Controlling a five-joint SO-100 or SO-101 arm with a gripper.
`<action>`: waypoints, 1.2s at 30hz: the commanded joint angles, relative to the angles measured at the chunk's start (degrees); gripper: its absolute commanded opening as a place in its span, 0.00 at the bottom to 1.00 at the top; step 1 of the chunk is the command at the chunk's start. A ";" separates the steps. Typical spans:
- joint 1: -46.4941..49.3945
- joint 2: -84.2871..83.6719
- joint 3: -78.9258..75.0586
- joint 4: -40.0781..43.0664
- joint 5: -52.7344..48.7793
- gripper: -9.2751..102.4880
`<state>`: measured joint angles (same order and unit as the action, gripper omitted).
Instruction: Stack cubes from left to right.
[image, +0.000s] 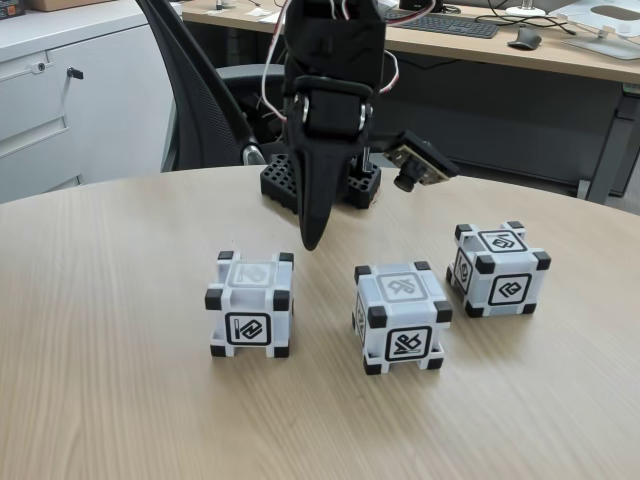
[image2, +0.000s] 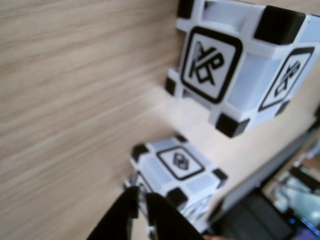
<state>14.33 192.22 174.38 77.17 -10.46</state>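
Observation:
Three white-grey cubes with black corners stand in a row on the wooden table in the fixed view: a left cube (image: 251, 304), a middle cube (image: 400, 316) and a right cube (image: 499, 268), all apart. My black gripper (image: 312, 240) hangs point-down above the table, just behind the left cube and to its right. Its fingers are pressed together, shut on nothing. The wrist view has the middle cube (image2: 235, 65) large at the top right and another cube (image2: 175, 170) just beyond my gripper (image2: 141, 212).
The arm's black base (image: 320, 185) stands at the back of the round table (image: 100, 330). Behind it are an office chair (image: 195, 90), white cabinets (image: 60, 100) and a desk with a keyboard (image: 450, 25). Bare wood lies left of the cubes and in front of them.

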 joint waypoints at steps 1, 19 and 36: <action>0.44 -0.26 -2.37 0.35 0.62 0.08; -0.09 -0.26 -2.90 0.35 -0.62 0.08; 0.53 -1.23 -7.38 -0.09 -1.41 0.08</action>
<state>14.50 191.78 172.18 77.61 -13.01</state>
